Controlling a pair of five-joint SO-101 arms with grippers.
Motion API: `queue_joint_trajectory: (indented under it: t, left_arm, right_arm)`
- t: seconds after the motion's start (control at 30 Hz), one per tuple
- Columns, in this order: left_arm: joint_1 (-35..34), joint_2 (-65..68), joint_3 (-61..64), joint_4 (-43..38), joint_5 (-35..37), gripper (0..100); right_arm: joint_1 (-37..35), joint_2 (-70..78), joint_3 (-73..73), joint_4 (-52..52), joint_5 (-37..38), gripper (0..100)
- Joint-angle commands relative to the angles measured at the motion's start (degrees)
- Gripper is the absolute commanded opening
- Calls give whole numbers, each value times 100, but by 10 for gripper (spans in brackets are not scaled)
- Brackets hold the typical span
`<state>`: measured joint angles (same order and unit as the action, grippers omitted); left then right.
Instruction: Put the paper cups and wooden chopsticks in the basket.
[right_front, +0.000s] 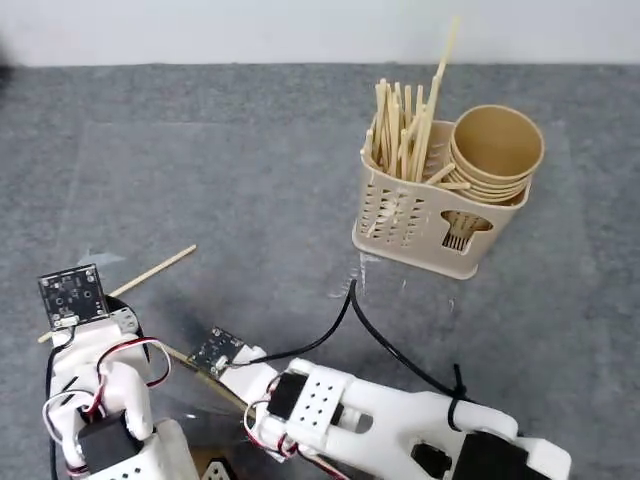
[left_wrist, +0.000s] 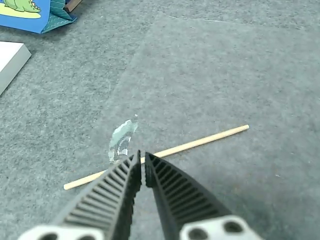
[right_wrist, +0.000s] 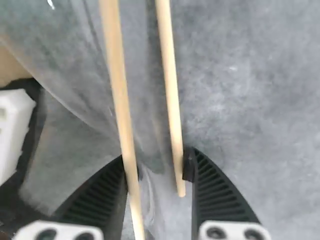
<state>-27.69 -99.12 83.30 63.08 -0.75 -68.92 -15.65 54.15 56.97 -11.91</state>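
Right gripper (right_wrist: 157, 157) sits low, jaws spread, with two pale wooden chopsticks (right_wrist: 116, 90) lying between them on the grey felt mat (right_wrist: 240, 75). Left gripper (left_wrist: 141, 159) is pressed together, and a single loose wooden chopstick (left_wrist: 200, 142) lies flat just past its tips. Farther back, the beige slotted plastic basket (right_front: 420, 215) holds a stack of tan paper cups (right_front: 497, 150) in one compartment and a bundle of wooden chopsticks (right_front: 400, 125) in the other.

No legible text, number or sign. Blue box (left_wrist: 45, 22) on grey mat: cartoon dinosaur picture, no readable lettering. Circuit board (right_front: 72, 293) markings too small.
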Motion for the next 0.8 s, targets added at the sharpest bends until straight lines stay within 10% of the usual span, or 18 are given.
queue_joint_trajectory:
  t: [0.0,0.43,0.77]
  left_arm:
    - [9,-62,-171,-9,-44,13]
    - [9,-62,-171,-9,-44,13]
    - [9,-62,-171,-9,-44,13]
  right_arm:
    - [66,4,-387,541,44,122]
    - [22,13,-589,778,18,125]
    - [-277,4,-598,875,-9,344]
